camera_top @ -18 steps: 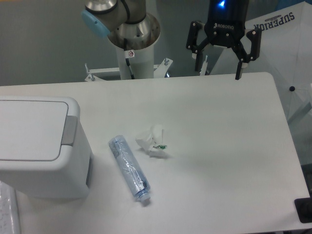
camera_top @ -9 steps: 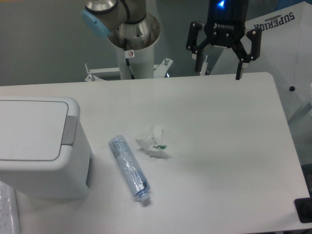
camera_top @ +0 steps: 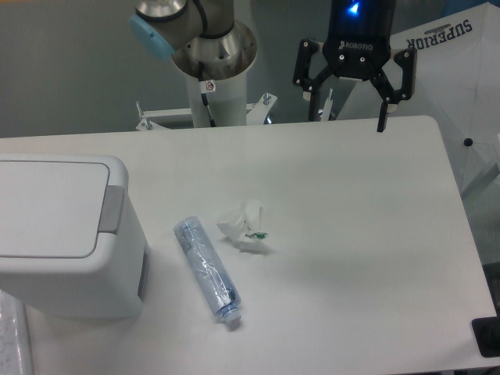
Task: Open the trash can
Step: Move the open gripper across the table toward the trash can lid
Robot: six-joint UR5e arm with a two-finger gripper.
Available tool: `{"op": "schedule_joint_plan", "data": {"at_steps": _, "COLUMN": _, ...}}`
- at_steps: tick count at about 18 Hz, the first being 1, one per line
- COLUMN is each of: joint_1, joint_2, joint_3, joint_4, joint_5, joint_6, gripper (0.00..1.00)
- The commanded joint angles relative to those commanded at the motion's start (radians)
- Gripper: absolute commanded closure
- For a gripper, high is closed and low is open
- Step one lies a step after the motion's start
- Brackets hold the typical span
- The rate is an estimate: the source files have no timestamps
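The trash can (camera_top: 66,234) stood at the left edge of the table (camera_top: 359,234), a large boxy white plastic bin with rounded corners, its flat rectangular lid (camera_top: 47,207) lying closed and level. A grey push panel (camera_top: 112,208) ran along the lid's right-hand edge, facing the middle of the table. Judged from its look, the bin was rigid, smooth and probably light for its bulk, so that a sideways shove might slide it rather than open it. The panel seemed the natural place to act: a downward press there, rather than a pinch on the slick lid edge, would likely release the lid.

Just to the right of the bin lay a clear plastic bottle (camera_top: 207,272) on its side, cap toward the camera, and beside it a crumpled scrap of white paper (camera_top: 246,226) with a green mark; neither touched the bin.

The gripper (camera_top: 348,119) hung above the far edge of the table, well apart from the bin, tilted well off straight down, its two fingers spread wide and holding nothing. The arm's base column (camera_top: 212,74) rose behind the table to the left of it.
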Motion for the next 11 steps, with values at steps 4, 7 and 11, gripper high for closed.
{"op": "schedule_joint_plan", "data": {"at_steps": 4, "joint_1": -0.015, "joint_2": 0.005, "joint_3": -0.015, "joint_4": 0.032, "joint_5": 0.002, "joint_6": -0.011, "gripper": 0.00}}
{"op": "schedule_joint_plan", "data": {"at_steps": 7, "joint_1": -0.054, "joint_2": 0.002, "joint_3": -0.015, "joint_4": 0.044, "joint_5": 0.011, "joint_6": -0.075, "gripper": 0.00}}
{"op": "schedule_joint_plan", "data": {"at_steps": 11, "joint_1": -0.107, "joint_2": 0.002, "joint_3": -0.017, "joint_4": 0.048, "joint_5": 0.050, "joint_6": -0.172, "gripper": 0.00}}
